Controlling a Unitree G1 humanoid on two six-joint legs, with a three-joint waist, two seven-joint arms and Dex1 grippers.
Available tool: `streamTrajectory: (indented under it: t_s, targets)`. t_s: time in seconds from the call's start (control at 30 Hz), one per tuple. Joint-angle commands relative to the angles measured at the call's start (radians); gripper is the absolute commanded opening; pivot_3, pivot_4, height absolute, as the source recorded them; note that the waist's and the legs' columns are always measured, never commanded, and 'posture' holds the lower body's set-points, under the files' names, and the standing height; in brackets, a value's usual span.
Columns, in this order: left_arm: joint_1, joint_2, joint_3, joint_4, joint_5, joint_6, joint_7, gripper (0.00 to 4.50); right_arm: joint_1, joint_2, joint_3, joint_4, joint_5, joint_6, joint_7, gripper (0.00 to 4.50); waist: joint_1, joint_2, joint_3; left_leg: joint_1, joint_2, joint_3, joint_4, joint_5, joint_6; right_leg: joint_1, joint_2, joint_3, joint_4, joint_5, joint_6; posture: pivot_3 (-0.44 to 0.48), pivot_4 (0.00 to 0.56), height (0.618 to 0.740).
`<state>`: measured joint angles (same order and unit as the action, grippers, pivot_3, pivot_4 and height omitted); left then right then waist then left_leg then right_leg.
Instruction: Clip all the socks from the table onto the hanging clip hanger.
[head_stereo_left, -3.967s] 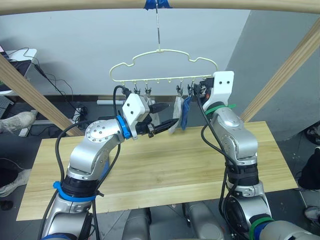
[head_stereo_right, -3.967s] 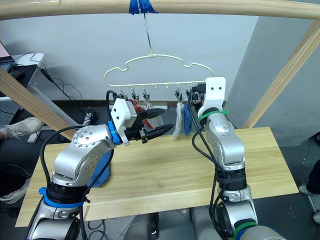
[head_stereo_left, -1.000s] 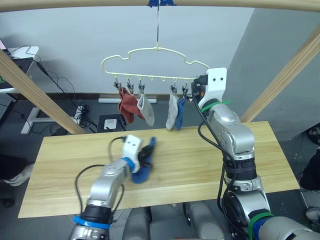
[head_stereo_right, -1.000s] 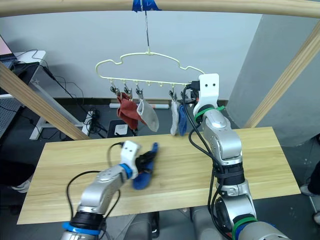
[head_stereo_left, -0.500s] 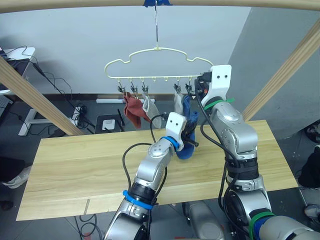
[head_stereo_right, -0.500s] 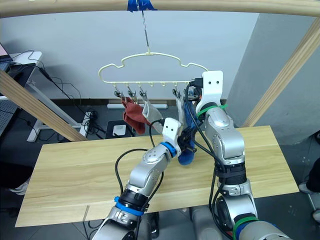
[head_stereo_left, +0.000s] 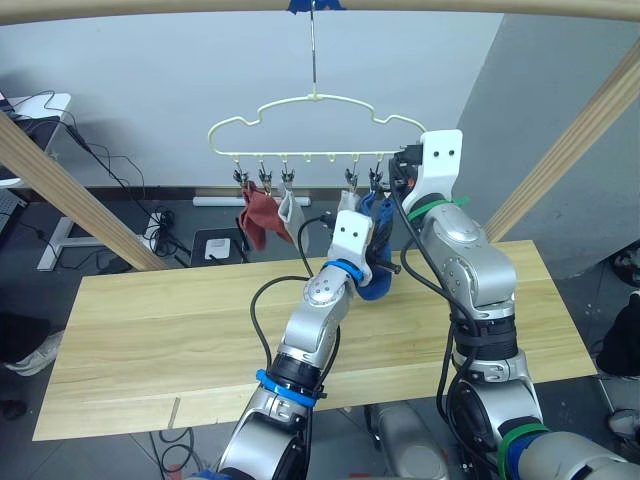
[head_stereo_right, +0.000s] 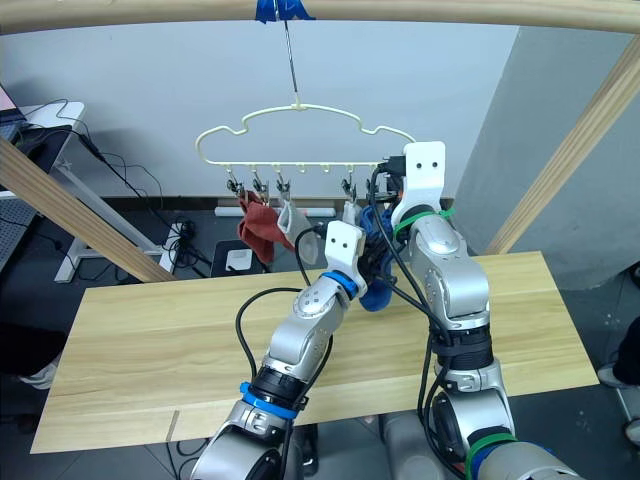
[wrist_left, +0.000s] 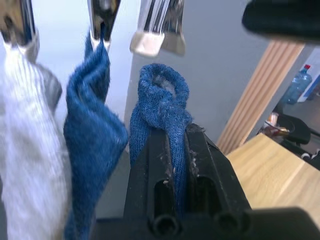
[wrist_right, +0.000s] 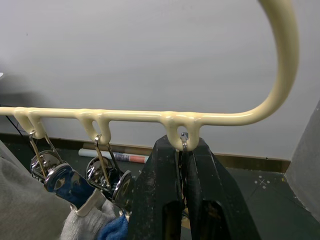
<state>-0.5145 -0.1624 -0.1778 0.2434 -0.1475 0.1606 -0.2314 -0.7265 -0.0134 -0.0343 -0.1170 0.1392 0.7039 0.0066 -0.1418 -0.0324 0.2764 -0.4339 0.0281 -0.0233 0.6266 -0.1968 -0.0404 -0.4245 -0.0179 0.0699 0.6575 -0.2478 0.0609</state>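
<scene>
The pale yellow-green clip hanger (head_stereo_left: 318, 101) hangs from a beam above the table (head_stereo_left: 150, 330). On its clips hang a rust-red sock (head_stereo_left: 258, 214), a grey sock (head_stereo_left: 291, 208), another light grey sock (head_stereo_left: 350, 198) and a blue sock (wrist_left: 92, 135). My left gripper (head_stereo_left: 383, 262) is shut on a second blue sock (wrist_left: 162, 95), whose folded cuff stands just under an empty metal clip (wrist_left: 157, 30). At the hanger's right end my right gripper (wrist_right: 182, 145) is shut on the last clip's wire, right below the hanger bar (wrist_right: 125, 116).
A thick wooden beam with blue tape (head_stereo_left: 150, 8) runs overhead. Slanted wooden posts (head_stereo_left: 70, 190) (head_stereo_left: 570, 150) flank the table. Cables and a desk stand on the floor behind at the left.
My left arm has carried the blue sock from low over the table up to the hanger's right clips. The right gripper has stayed on the hanger's end.
</scene>
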Motion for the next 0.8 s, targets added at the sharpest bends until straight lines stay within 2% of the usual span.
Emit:
streamTrajectory:
  t_s: [0.03, 0.8]
  targets:
    - [-0.024, -0.028, 0.003, -0.018, -0.008, -0.027, -0.006, 0.01, -0.002, 0.003, 0.002, -0.054, 0.005, 0.000, -0.001, 0.00, 0.000, 0.000, 0.000, 0.000, 0.000, 0.000, 0.000, 0.000, 0.000, 0.000, 0.000, 0.000, 0.000, 0.000, 0.000, -0.221, 0.287, 0.740]
    - [-0.084, -0.056, 0.033, 0.006, -0.029, -0.047, -0.015, 0.01, 0.001, 0.004, 0.001, -0.052, 0.010, 0.023, 0.001, 0.00, -0.002, -0.001, 0.001, 0.000, 0.000, 0.000, 0.000, 0.000, 0.000, 0.000, 0.000, 0.000, 0.000, 0.000, 0.000, -0.223, 0.290, 0.740]
